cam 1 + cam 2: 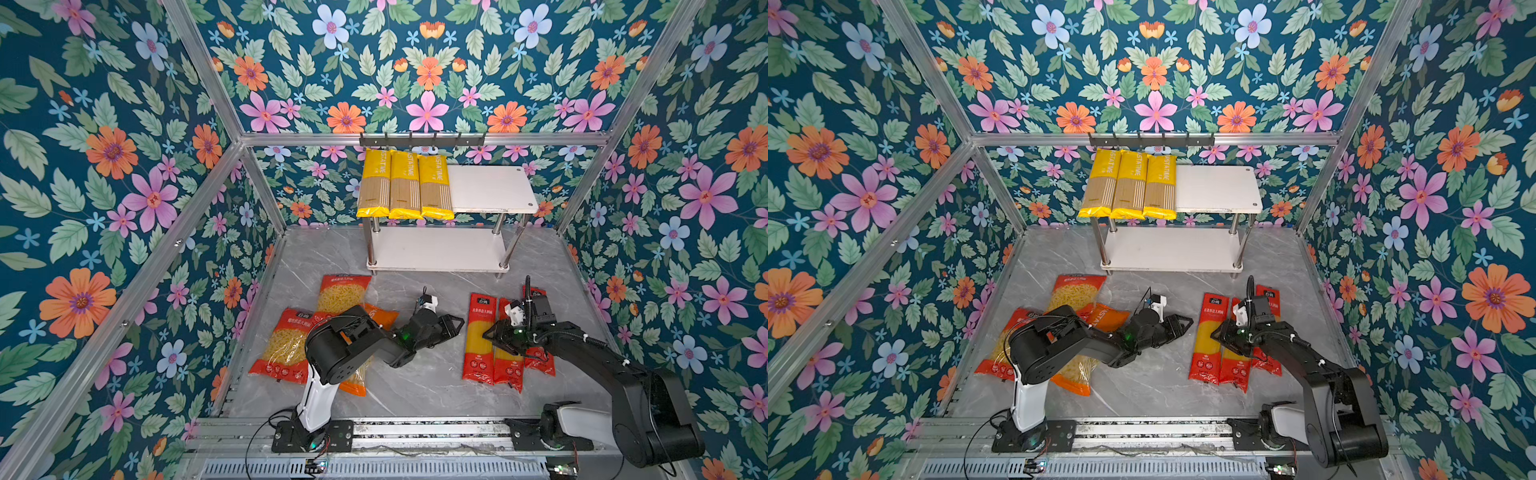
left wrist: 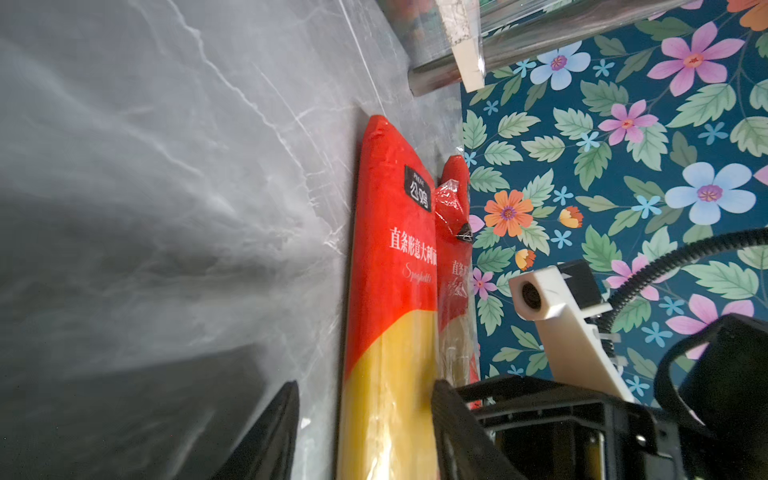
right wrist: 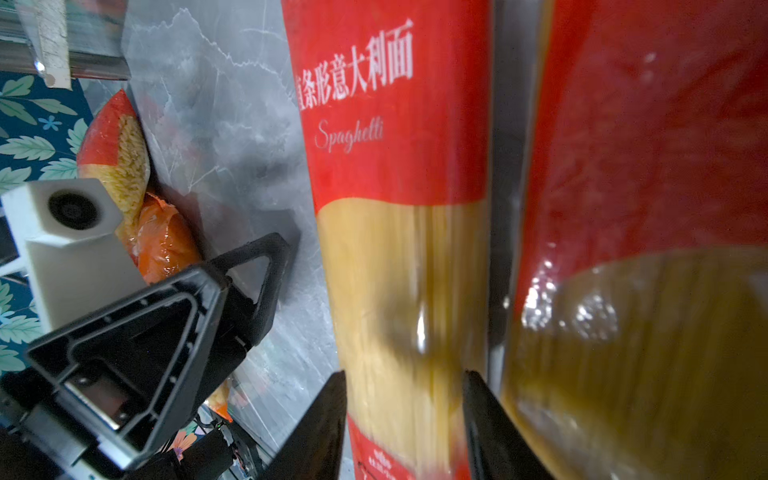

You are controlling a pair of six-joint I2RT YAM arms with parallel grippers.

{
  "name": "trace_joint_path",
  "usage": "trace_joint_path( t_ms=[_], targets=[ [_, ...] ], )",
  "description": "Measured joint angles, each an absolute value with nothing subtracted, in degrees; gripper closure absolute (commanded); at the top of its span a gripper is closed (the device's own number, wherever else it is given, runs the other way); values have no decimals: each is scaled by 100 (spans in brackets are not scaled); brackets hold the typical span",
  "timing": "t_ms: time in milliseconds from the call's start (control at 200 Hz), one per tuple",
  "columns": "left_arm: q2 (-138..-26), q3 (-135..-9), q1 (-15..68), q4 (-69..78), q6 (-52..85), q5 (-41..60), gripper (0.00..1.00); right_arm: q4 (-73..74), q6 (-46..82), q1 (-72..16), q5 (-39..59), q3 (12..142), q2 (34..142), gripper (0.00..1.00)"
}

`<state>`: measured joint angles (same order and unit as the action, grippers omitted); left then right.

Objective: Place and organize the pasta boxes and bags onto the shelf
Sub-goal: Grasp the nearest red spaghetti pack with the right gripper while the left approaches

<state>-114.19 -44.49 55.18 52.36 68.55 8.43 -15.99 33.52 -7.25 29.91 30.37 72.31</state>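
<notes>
Nearest the rig, both arms reach in over the grey marbled tabletop (image 1: 415, 386) and meet at one thing: the leftmost red spaghetti pack (image 1: 478, 332). It lies flat with its long axis running away toward the shelf. The left gripper (image 2: 365, 386) comes at it from the left, about half open. Its jaws are still just short of the pack, so nothing is gripped. The right gripper (image 3: 406, 374) comes from the right, over the two other red packs (image 1: 509, 365). Its jaws flank the same pack closely, but blur hides whether they pinch. The right arm is nearer. To the left, the macaroni bags (image 1: 286, 345) overlap in a heap. Farther back, the shelf (image 1: 490, 187) has a bare lower board and half its top board free beside three yellow PASTATIME packs (image 1: 403, 185) — room enough, I judge, for this pack laid the same way.
</notes>
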Motion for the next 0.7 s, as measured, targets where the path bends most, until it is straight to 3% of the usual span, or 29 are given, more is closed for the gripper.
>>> trace_joint_path(
  t_ms=[175,375,700],
  targets=[
    [-11467,-4510,5535,5168,6855,849,48,-1649,3411,-672,2786,3044,7157,46],
    [-11734,-4912,5572,5022,6825,1044,52,-1282,3411,-666,2899,2928,7487,52],
    [-11697,-5238,5577,4670,6534,1181,52,-873,3465,-696,3068,2823,7546,77]
  ],
)
